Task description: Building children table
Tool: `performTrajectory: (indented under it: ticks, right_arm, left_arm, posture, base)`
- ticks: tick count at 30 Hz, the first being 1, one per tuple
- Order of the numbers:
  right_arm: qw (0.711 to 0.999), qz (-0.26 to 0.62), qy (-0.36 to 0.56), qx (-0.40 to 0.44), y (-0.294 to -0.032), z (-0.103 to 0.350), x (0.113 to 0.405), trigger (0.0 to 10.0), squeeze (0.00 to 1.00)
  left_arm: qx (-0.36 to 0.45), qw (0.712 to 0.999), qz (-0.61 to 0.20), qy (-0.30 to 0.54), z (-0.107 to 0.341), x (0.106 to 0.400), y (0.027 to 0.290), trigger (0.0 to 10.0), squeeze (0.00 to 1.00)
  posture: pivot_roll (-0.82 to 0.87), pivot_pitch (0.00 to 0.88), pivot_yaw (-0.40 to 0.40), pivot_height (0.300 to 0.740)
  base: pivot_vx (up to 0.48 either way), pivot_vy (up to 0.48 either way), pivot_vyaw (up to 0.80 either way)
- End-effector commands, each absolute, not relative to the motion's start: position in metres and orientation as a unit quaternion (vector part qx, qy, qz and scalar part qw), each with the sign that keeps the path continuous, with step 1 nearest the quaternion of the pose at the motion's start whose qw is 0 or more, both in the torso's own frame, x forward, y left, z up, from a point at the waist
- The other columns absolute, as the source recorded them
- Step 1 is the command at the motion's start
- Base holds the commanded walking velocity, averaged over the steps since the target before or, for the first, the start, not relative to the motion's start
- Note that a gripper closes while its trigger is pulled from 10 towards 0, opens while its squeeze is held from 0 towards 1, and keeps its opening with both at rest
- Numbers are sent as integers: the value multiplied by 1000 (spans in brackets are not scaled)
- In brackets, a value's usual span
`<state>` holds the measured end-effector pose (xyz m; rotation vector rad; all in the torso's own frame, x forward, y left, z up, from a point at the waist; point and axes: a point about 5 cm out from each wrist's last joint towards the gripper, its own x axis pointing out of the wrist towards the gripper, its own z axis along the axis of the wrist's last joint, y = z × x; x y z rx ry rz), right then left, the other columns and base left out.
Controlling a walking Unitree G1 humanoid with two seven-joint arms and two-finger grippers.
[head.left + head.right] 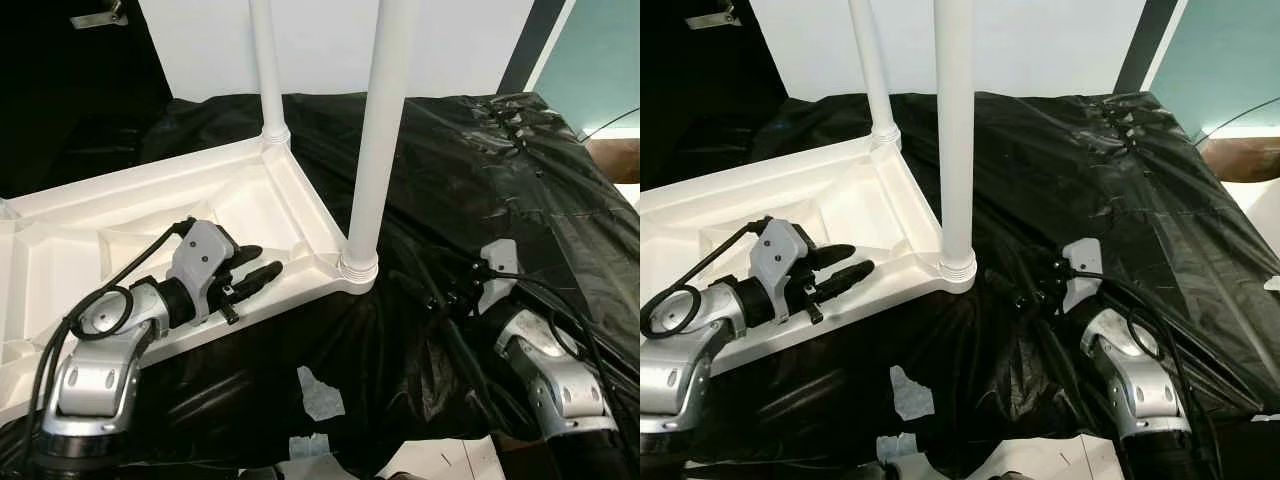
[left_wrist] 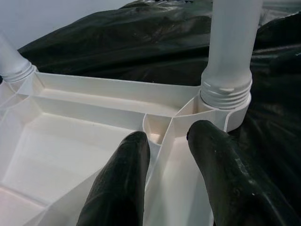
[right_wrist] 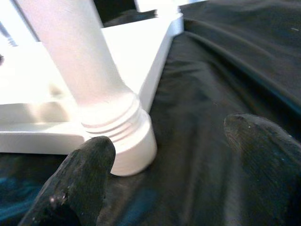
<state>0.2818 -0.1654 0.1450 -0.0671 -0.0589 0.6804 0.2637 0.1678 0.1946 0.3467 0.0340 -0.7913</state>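
A white plastic table top (image 1: pixel 120 225) lies upside down on a black sheet (image 1: pixel 470 170), ribbed underside up. Two white legs stand upright in its corner sockets: the near leg (image 1: pixel 380 140) at the front corner and the far leg (image 1: pixel 267 70) behind it. My left gripper (image 1: pixel 255 268) hovers over the underside just left of the near leg; in the left wrist view the gripper (image 2: pixel 169 136) is open, its fingers (image 2: pixel 127 179) on either side of a rib. My right gripper (image 1: pixel 1025 285) moves low over the sheet to the right of the near leg's base (image 3: pixel 122 136), open and apart from it.
The black sheet covers the whole work surface, wrinkled and glossy. Pale scraps (image 1: pixel 320 395) lie on it in front of the table top. A white wall (image 1: pixel 330 40) stands behind, and a teal panel (image 1: pixel 600 50) at the far right.
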Motion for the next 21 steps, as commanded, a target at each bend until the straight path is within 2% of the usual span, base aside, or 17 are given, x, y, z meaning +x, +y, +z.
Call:
performTrajectory:
  ticks: [1, 5, 8, 13, 16, 21]
  right_arm:
    - [934, 355, -26, -32, -162, 147, 282, 10000, 0]
    - [921, 388, -20, -31, -155, 149, 286, 10000, 0]
    - [912, 408, -21, -36, -150, 151, 292, 10000, 0]
    - [899, 435, -23, -47, -141, 154, 302, 10000, 0]
    - [895, 443, -26, -51, -135, 155, 310, 10000, 0]
    - [889, 455, -28, -52, -130, 157, 313, 10000, 0]
  left_arm:
    - [169, 941, -293, 22, 193, 269, 181, 10000, 0]
    - [137, 955, -259, 37, 193, 267, 194, 10000, 0]
    - [162, 948, -274, 31, 194, 261, 190, 10000, 0]
    - [167, 960, -224, 20, 199, 264, 201, 10000, 0]
    - [147, 973, -176, 20, 201, 260, 218, 10000, 0]
    - [107, 980, -170, 14, 200, 247, 221, 10000, 0]
  posture:
    - [103, 110, -30, 740]
    - [110, 108, -35, 740]
    - [127, 103, -42, 740]
    - [125, 101, -37, 740]
    - [107, 97, -9, 740]
    - [88, 101, 18, 740]
  base:
    - [0, 0, 0]
    - [0, 0, 0]
    - [0, 0, 0]
    - [0, 0, 0]
    - [0, 0, 0]
    - [0, 0, 0]
